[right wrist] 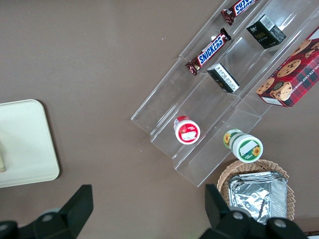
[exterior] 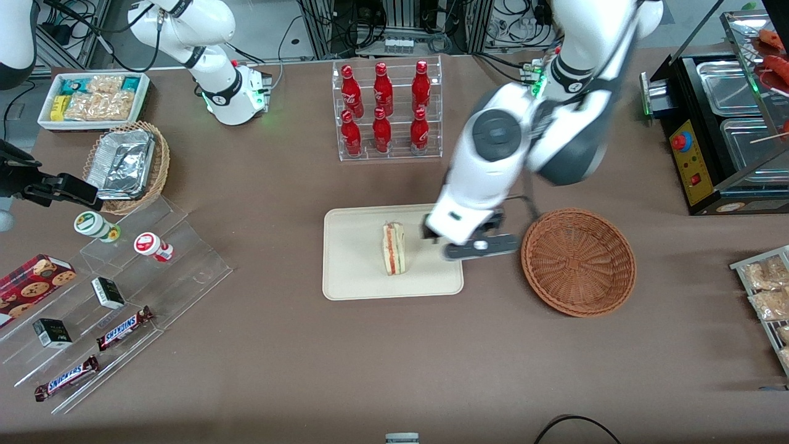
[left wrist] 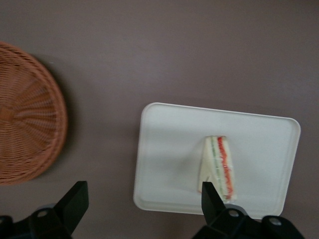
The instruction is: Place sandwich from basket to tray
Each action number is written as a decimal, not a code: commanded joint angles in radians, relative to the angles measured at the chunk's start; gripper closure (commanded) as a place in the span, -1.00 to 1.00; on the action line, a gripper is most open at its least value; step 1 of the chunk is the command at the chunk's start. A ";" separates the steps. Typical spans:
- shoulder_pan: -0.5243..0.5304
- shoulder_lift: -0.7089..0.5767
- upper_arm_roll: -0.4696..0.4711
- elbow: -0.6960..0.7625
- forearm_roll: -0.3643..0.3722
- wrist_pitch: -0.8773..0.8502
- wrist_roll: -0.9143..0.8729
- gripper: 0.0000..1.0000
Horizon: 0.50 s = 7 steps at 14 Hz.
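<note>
A brown table (exterior: pixel 394 357) runs under both arms, crowded at its ends and along the edge farthest from the front camera. The gripper (left wrist: pixel 144 201) hangs above the tray's (exterior: pixel 351 271) edge on the basket's (exterior: pixel 578 261) side, fingers (left wrist: pixel 74 199) spread wide and holding nothing. Just beside it the sandwich (exterior: pixel 394 248) lies on the tray, cut edge up, showing orange and green layers. The basket sits near the tray, toward the working arm's end. A clear rack of red bottles (exterior: pixel 386 108) stands farther from the front camera than the tray.
</note>
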 commanded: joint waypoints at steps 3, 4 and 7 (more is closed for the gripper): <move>0.170 -0.107 -0.008 -0.030 -0.025 -0.151 0.170 -1.00; 0.203 -0.118 -0.008 -0.030 -0.025 -0.171 0.191 -1.00; 0.292 -0.163 0.007 -0.033 -0.002 -0.228 0.246 -1.00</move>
